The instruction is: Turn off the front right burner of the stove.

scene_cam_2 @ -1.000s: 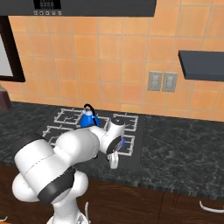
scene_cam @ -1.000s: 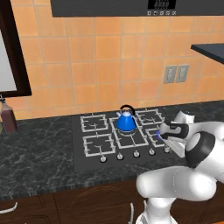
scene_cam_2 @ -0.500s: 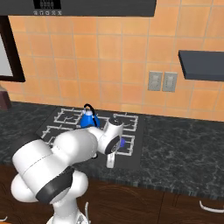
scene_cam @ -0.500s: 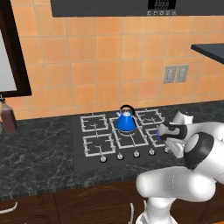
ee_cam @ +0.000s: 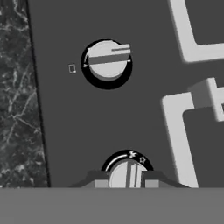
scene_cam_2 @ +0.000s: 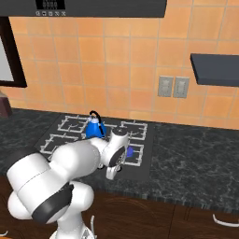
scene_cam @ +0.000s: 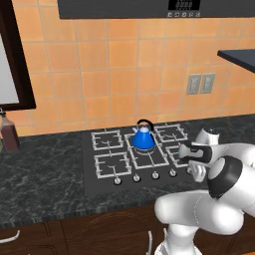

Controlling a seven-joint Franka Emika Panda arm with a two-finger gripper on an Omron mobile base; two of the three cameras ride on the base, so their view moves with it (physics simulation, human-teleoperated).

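The stove is a flat black cooktop with grey wire grates. Its front right burner shows a blue flame disc; in the left base view my hand partly covers that grate. My gripper points down at the rightmost silver knob, with a dark fingertip pressed against each side, so it is shut on the knob. The neighbouring knob lies farther along the row. My gripper sits at the cooktop's front right edge, low behind the wrist.
A blue kettle stands on the larger middle grate. Four other knobs line the front edge. A dark bottle stands at the far left of the black stone counter. A dark shelf juts out at the right.
My hand has sunk slightly toward the stove's front edge and settled over the rightmost knob. Kettle and flame are unchanged.
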